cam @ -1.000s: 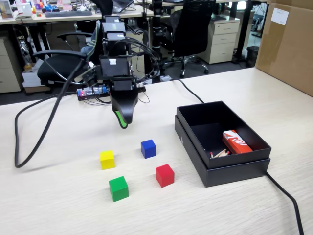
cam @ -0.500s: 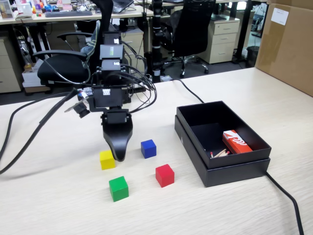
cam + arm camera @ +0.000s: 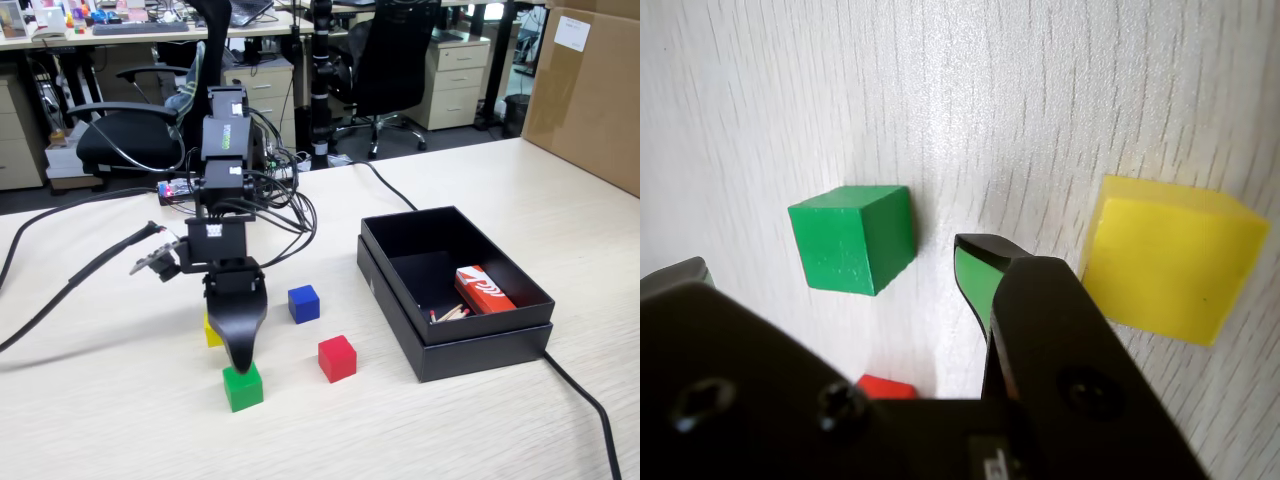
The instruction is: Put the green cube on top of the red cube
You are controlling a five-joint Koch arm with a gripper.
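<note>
We see a yellow cube (image 3: 1170, 258) and a blue cube (image 3: 303, 303) lying apart on the pale wood-grain table (image 3: 480, 430). To the right in the fixed view stands an open black box (image 3: 455, 335) holding a red-and-white box (image 3: 482, 289) and some matchsticks (image 3: 450, 313). A black cable (image 3: 585, 400) runs from behind it towards the near edge, and office chairs (image 3: 125, 130) stand beyond the table.

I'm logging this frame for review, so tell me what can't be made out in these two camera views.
- Yellow cube: mostly hidden behind the gripper in the fixed view.
- Red cube: only a sliver in the wrist view, covered by the gripper body.
- Black box: the small sticks inside are too small to identify.
- Gripper's second fingertip: cut off at the wrist view's left edge.
</note>
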